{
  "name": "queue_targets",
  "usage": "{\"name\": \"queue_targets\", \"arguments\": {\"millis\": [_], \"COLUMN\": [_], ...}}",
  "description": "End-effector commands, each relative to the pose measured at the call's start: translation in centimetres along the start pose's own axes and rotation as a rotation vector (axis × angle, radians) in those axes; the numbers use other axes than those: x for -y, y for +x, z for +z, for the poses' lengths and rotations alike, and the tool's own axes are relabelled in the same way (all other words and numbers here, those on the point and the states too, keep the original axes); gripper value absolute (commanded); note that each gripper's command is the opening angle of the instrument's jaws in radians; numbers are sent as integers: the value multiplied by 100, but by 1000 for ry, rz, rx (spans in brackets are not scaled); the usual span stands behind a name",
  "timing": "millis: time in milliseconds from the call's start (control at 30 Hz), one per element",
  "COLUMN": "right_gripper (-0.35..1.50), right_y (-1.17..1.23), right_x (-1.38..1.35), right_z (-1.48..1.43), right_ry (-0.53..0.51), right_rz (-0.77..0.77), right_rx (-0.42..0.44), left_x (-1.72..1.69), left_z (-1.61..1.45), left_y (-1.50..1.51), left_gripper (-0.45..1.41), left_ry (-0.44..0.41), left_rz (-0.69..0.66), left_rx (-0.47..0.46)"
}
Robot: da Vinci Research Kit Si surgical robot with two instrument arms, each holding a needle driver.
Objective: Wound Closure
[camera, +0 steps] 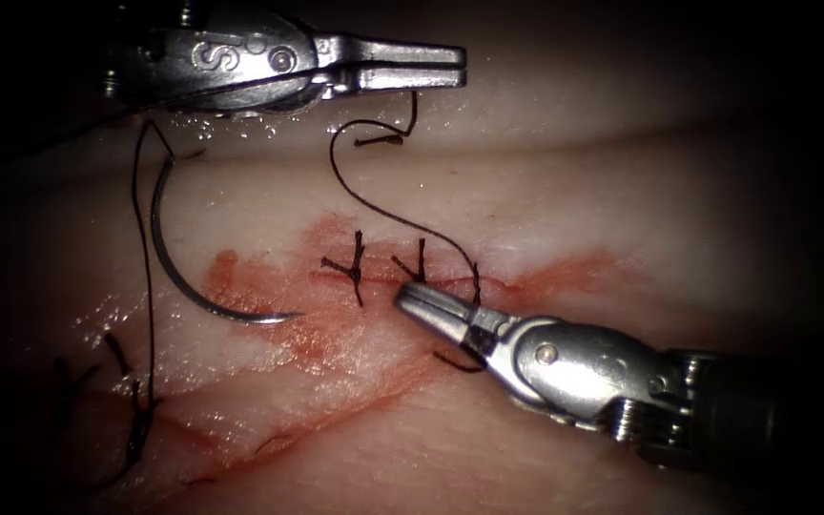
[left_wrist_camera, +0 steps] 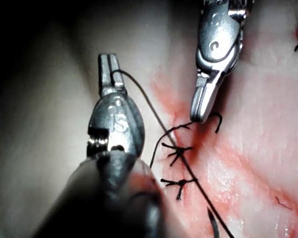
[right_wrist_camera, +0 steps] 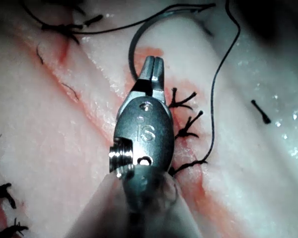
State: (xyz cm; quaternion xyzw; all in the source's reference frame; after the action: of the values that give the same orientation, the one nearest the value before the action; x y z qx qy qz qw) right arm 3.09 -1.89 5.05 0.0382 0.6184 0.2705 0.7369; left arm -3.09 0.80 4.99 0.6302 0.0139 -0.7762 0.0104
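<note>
Now the left tool [camera: 431, 69] has its jaws closed on the thread [camera: 360, 195]; the right tool [camera: 422, 303], closed and holding nothing, rests at the cut [camera: 526, 282]. The needle [camera: 178, 272] lies free on the tissue [camera: 622, 191], left of the stitches [camera: 355, 267].

Endoscope view: light from the scope pools mid-frame, with a heavy dark vignette and black corners and edges. Tissue [camera: 526, 191] is bright at centre and dims fast toward the right and bottom edges. Hard glare on the left tool [camera: 460, 67] at upper centre, with its shadow on the tissue just below. Glare also on the right tool [camera: 402, 298], dark shadow under its body. Wet sparkle specks at upper left and mid-left. Thin glint along the needle [camera: 183, 277]. Wrist views: strong close light, tissue washed pale, hot highlights on the metal, with deep black falloff beyond the lit tissue.
</note>
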Motion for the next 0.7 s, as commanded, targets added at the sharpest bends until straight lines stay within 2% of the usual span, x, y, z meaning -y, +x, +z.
{"name": "queue_targets", "arguments": {"millis": [33, 133, 200, 400, 533, 700], "right_gripper": [-35, -35, -35, -35, -35, -35], "right_y": [-5, -16, -28, -42, -42, -30], "right_x": [-3, -7, -10, -27, -45, -61], "right_z": [22, 41, 59, 88, 103, 110], "right_ry": [27, 94, 134, 116, 102, 78], "right_rz": [18, 59, 46, 12, 8, -22], "right_rx": [8, 25, 1, -3, -7, -62], "left_x": [0, -7, -13, -31, -53, -82], "left_z": [6, 3, 1, 4, 8, 11], "left_y": [-3, 1, 3, 6, 7, 2], "left_gripper": [-45, -45, -45, -45, -45, -45], "left_ry": [2, 0, -1, -5, -10, -17], "left_rz": [-4, 0, -2, -6, -21, -51], "left_rx": [5, 6, 8, 12, 13, 17]}}
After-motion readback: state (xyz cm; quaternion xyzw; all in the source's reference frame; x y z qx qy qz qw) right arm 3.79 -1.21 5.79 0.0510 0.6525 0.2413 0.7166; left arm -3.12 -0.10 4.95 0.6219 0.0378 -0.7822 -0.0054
